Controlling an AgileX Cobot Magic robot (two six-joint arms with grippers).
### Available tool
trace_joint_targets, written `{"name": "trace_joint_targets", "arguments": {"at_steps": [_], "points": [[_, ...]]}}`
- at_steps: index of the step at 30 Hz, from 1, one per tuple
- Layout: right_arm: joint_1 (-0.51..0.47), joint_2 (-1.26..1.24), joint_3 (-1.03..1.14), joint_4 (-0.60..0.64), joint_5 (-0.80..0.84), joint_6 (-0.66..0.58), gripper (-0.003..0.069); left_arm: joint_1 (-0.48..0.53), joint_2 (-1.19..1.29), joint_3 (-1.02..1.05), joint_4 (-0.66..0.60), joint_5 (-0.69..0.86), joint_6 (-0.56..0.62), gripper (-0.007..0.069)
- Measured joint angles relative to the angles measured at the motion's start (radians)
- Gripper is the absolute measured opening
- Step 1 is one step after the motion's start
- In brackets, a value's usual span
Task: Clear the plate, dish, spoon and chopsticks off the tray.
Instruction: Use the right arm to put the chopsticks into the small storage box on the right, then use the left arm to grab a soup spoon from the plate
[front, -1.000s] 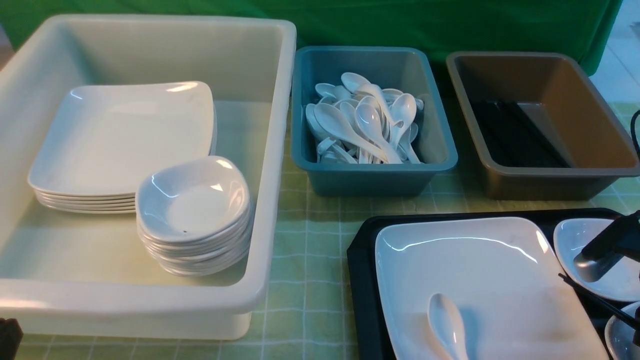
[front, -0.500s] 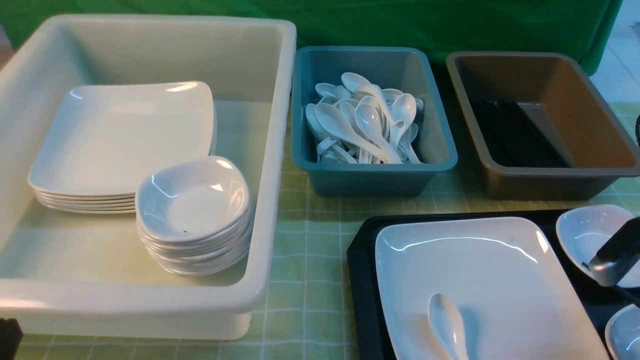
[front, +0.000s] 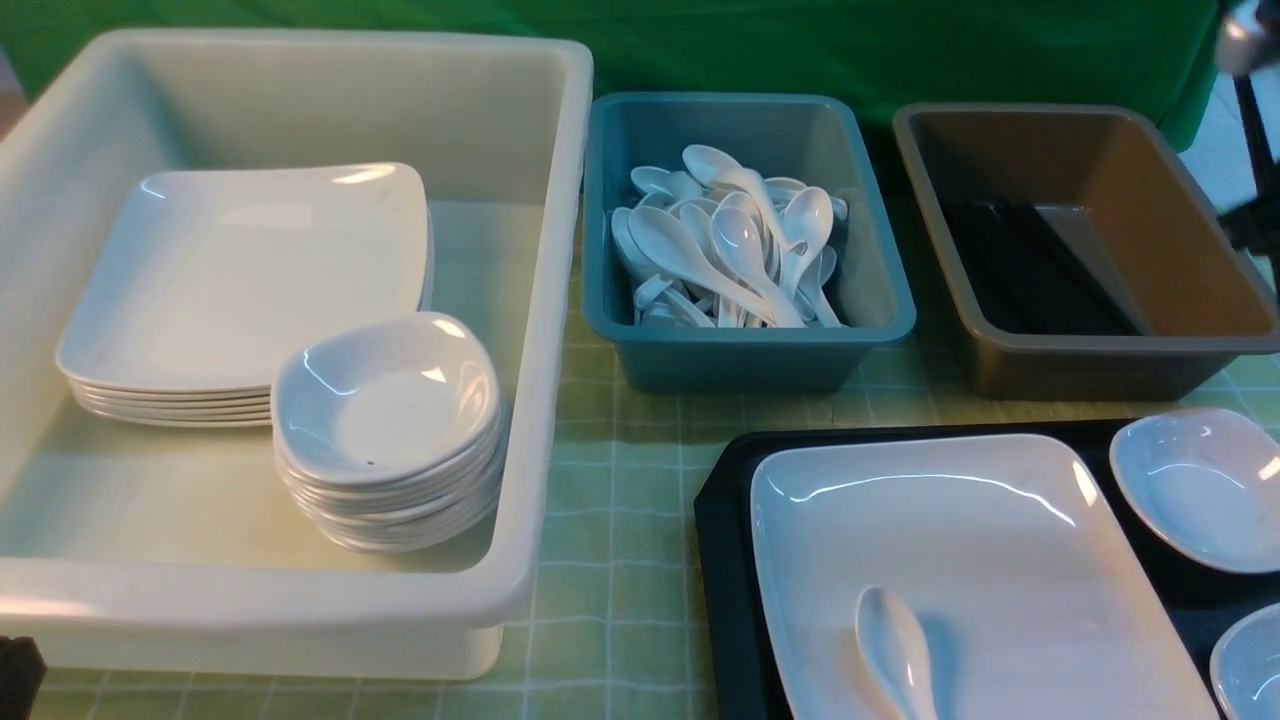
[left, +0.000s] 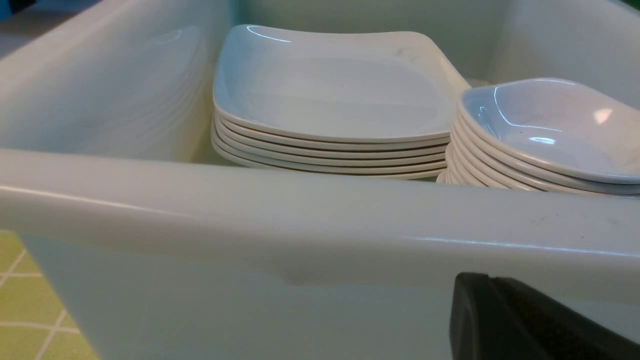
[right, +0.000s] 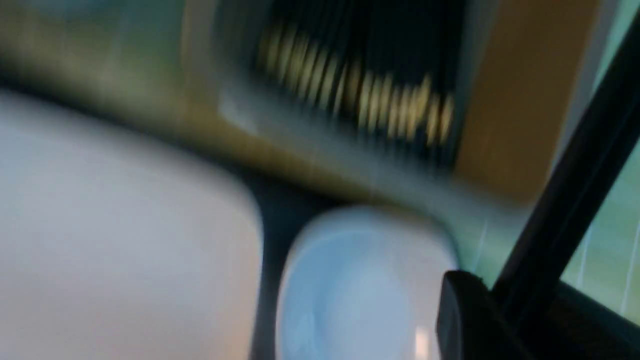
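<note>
Clamped in right claw (right: 515, 305): chopsticks (right: 575, 160), nearly upright, by counter's right edge. Left claw (left: 500, 325) together. On plate (front: 960, 520): spoon (front: 893, 645), bowl toward far edge, handle toward near.

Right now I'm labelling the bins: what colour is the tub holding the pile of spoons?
Teal blue; the tub shows best in the front view.

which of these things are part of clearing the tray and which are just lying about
Job: black rectangular plastic tray; large white square plate; white soup spoon; small deep white dish; thin black chopsticks.
Also part of the job, to put the cleared things in: big white plastic tub of stacked plates and dishes; teal plastic tub of spoons; brown plastic tub.
</note>
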Motion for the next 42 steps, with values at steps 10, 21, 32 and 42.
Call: {"name": "trace_joint_targets", "arguments": {"at_steps": [10,21,32,42], "points": [[0.000,0.438,-0.386,0.037,-0.134,0.090,0.0106,0.000,0.000,0.000,0.005,0.000,0.000,-0.0002],[0.000,0.612,-0.461,0.038,-0.055,0.127,0.0330,0.000,0.000,0.000,0.005,0.000,0.001,-0.0002],[0.000,0.431,-0.597,0.045,0.346,0.073,0.0017,0.000,0.000,0.000,0.029,0.000,0.016,-0.0002],[0.000,-0.084,-0.231,0.076,0.361,0.070,0.0008,0.000,0.000,0.000,-0.011,-0.012,-0.005,-0.0002]]}}
